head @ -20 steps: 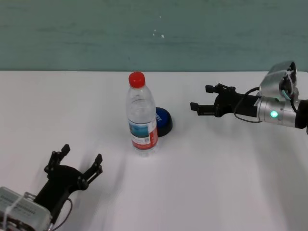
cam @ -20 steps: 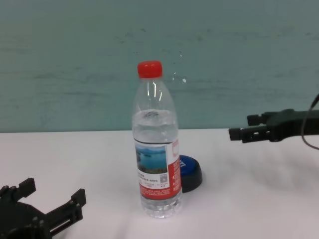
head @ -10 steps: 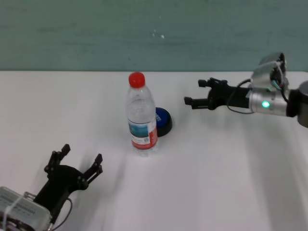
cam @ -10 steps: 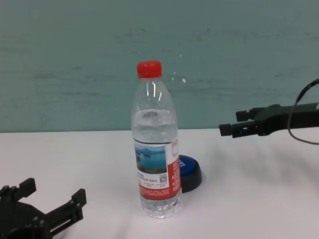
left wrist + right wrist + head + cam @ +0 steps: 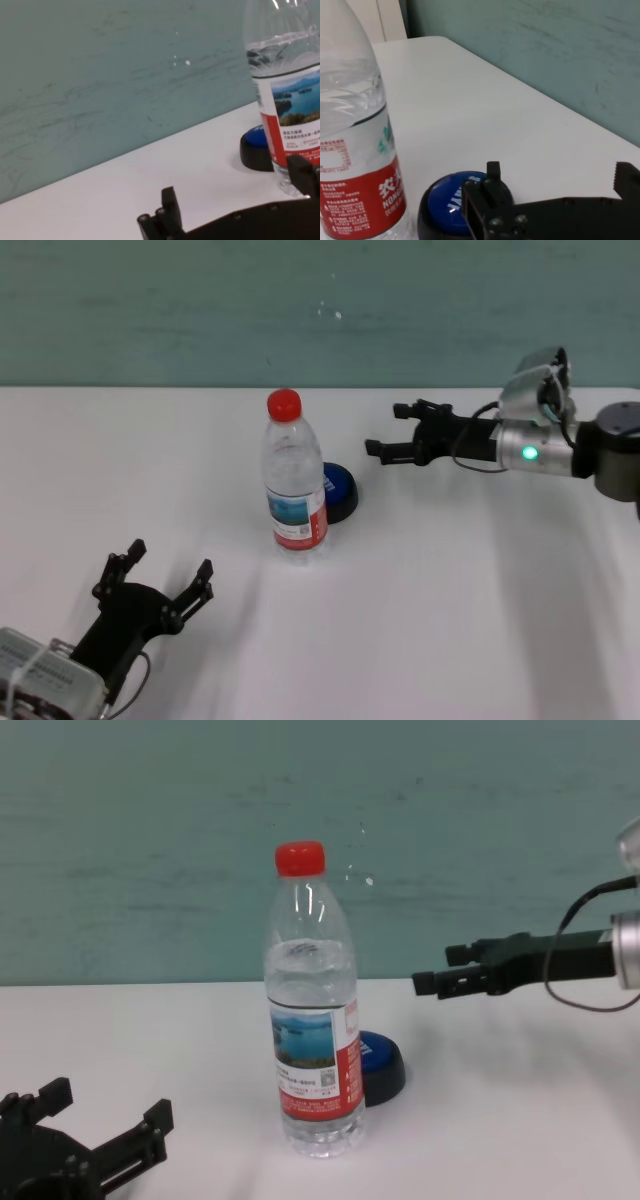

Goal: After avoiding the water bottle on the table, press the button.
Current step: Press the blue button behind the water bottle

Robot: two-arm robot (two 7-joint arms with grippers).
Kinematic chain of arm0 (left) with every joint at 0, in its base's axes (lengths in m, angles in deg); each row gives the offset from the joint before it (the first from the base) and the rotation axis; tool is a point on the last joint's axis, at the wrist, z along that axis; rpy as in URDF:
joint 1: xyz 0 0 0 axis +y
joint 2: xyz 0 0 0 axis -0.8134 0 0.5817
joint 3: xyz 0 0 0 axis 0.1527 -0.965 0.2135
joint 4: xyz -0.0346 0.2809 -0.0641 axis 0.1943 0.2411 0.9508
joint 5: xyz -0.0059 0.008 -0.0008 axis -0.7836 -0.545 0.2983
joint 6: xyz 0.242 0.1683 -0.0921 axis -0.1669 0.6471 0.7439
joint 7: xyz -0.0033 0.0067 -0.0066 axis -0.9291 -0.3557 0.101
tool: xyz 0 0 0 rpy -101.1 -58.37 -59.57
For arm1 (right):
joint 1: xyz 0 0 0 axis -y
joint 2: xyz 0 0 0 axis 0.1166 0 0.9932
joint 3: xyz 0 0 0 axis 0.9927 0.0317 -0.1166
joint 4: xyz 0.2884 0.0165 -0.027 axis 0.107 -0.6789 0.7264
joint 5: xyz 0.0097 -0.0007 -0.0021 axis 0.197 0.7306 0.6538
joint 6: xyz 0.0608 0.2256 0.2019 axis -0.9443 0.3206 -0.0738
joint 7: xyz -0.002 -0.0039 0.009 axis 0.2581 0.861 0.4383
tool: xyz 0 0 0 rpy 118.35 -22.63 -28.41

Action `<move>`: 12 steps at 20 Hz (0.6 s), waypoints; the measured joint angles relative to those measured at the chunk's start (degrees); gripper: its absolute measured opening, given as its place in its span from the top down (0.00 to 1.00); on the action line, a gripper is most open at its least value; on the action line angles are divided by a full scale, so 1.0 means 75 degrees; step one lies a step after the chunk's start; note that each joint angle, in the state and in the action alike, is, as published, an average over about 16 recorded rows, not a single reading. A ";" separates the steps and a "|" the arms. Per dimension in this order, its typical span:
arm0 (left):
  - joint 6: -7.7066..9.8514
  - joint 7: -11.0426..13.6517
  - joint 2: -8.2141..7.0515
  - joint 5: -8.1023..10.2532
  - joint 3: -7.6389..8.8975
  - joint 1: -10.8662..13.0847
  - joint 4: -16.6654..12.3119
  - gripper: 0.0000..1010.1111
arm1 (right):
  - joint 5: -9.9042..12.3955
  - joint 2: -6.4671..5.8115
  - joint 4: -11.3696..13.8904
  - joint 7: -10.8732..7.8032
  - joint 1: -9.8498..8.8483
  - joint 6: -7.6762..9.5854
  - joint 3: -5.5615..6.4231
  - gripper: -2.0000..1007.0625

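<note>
The water bottle (image 5: 295, 485) stands upright mid-table, clear with a red cap and blue-and-red label. The button (image 5: 341, 492), blue dome on a black base, sits just behind it to the right, partly hidden by it. My right gripper (image 5: 387, 430) is open and empty, held above the table (image 5: 450, 590), to the right of and beyond the button, clear of the bottle. The right wrist view shows the button (image 5: 451, 199) ahead of the fingers (image 5: 487, 189), with the bottle (image 5: 355, 150) beside it. My left gripper (image 5: 170, 562) rests open at the near left.
A teal wall (image 5: 320, 310) runs along the table's far edge. In the chest view the right gripper (image 5: 437, 970) hovers higher than the button (image 5: 384, 1065) and to the right of the bottle (image 5: 312, 1050). The left gripper (image 5: 108, 1105) sits low by the near edge.
My right gripper has moved steadily left and slightly farther back, closing on the button. The bottle, the button and the left arm have not moved.
</note>
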 joint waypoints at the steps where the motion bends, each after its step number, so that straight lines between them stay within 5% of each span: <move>1: 0.0000 0.0000 0.0000 0.0000 0.0000 0.0000 0.0000 0.01 | -0.0024 0.0064 -0.0109 -0.0023 0.0044 -0.0054 0.0002 0.00; 12: 0.0000 0.0000 0.0000 0.0000 0.0000 0.0000 0.0000 0.01 | -0.0291 0.0778 -0.1405 -0.0312 0.0547 -0.0650 0.0066 0.00</move>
